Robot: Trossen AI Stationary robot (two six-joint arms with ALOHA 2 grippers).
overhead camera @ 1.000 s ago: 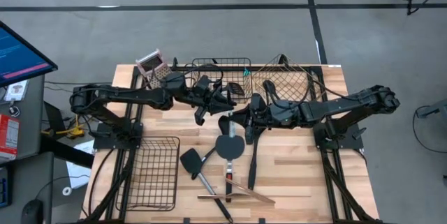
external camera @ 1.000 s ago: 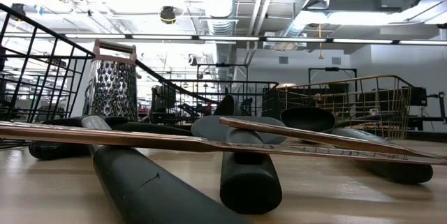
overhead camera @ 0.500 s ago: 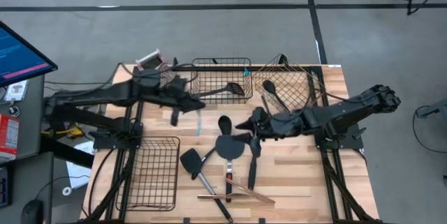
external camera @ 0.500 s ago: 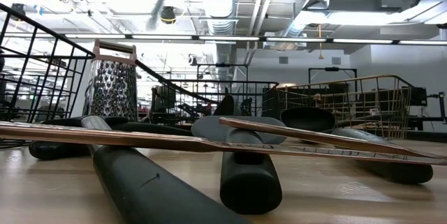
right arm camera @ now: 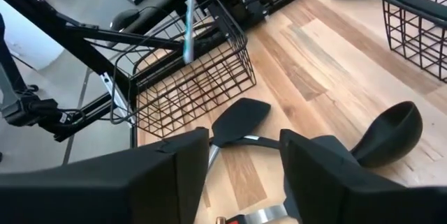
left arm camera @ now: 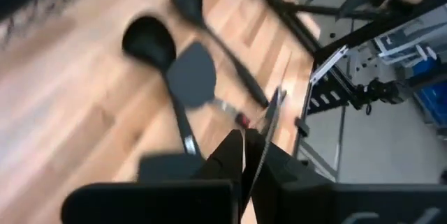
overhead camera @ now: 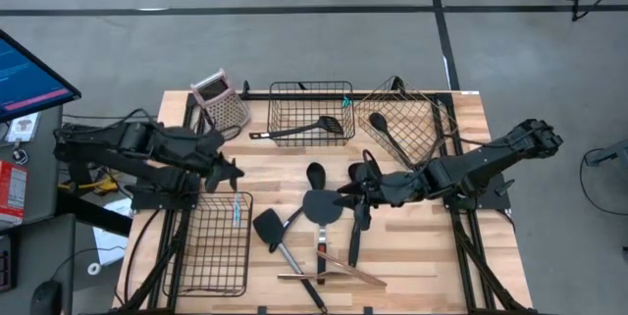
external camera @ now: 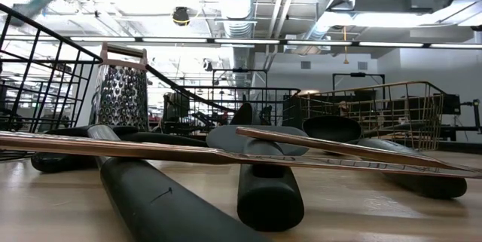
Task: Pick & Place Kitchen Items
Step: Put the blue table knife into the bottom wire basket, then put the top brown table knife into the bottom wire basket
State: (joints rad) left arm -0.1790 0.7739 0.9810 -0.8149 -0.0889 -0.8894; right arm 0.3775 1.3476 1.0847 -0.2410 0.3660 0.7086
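fingers of the left gripper (overhead camera: pixel 234 175) are pinched together on a thin teal tool (right arm camera: pixel 188 16), which hangs from their tips over the black wire basket (overhead camera: pixel 211 246) at the table's near left corner. the right gripper (overhead camera: pixel 345 193) hovers with its fingers (right arm camera: pixel 318 175) parted and nothing between them, well above the loose utensils at mid-table: a black ladle (right arm camera: pixel 386 134) below one fingertip, a flat black spatula (right arm camera: pixel 239 118) ahead of them.
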